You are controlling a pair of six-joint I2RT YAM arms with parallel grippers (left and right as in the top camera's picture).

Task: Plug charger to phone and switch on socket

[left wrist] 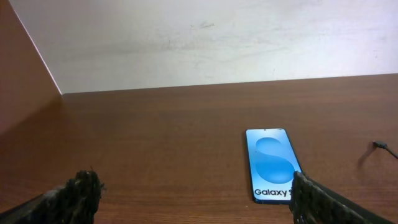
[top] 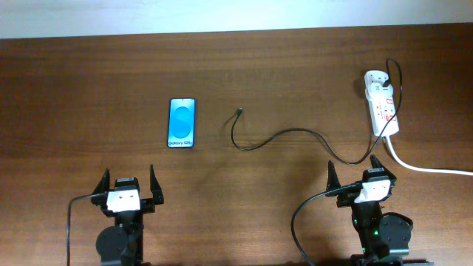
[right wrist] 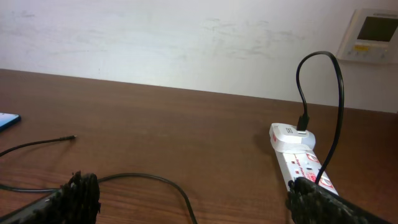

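Note:
The phone (top: 182,123) lies flat on the wooden table, blue screen up; it also shows in the left wrist view (left wrist: 271,163). The thin black charger cable (top: 295,134) curls from its free plug tip (top: 239,112) to the white adapter (top: 375,80) on the socket strip (top: 383,111). The right wrist view shows the cable (right wrist: 155,180), the tip (right wrist: 72,138) and the strip (right wrist: 301,163). My left gripper (top: 128,182) is open and empty, near the front edge, below the phone. My right gripper (top: 357,171) is open and empty, just in front of the strip.
A thick white cord (top: 425,168) runs from the strip off the right edge. A white wall backs the table, with a wall control panel (right wrist: 372,34) at the right. A black robot cable loops near the right arm base (top: 299,222).

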